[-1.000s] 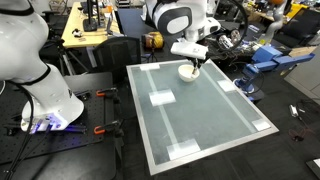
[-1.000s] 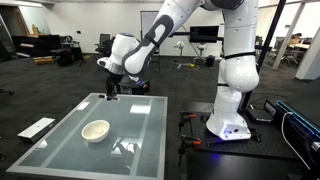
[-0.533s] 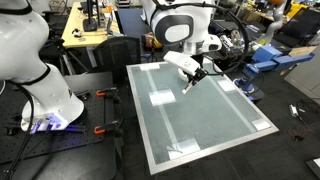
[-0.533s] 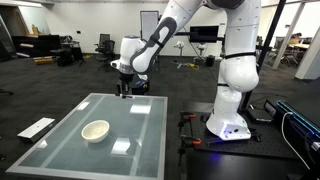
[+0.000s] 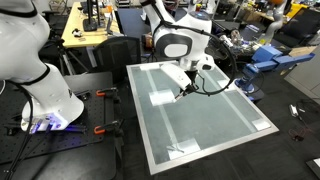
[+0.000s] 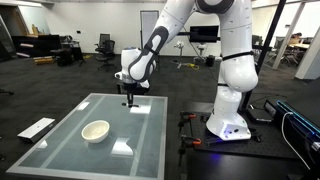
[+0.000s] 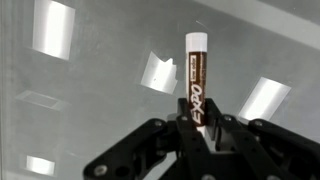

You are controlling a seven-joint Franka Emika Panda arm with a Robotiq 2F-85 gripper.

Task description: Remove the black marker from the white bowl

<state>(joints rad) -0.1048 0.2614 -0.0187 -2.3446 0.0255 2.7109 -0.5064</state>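
My gripper (image 7: 198,126) is shut on the black marker (image 7: 196,75), a dark pen with "EXPO" lettering and a pale end that points away from the wrist. In an exterior view the gripper (image 6: 128,98) hangs over the far part of the glass table, with the marker (image 6: 128,104) held roughly level some way above the surface. The white bowl (image 6: 96,130) stands empty on the table, nearer the camera and apart from the gripper. In an exterior view the gripper (image 5: 184,90) is over the table's middle back and the arm hides the bowl.
The glass table (image 5: 215,125) shows white reflections of the ceiling lights. The arm's white base (image 6: 231,112) stands beside the table. A second white robot (image 5: 30,60), desks and chairs surround it. A flat white box (image 6: 36,127) lies on the floor.
The gripper has carried the marker away from the bowl, across the table, and lowered it toward the glass. The bowl has stayed where it was.
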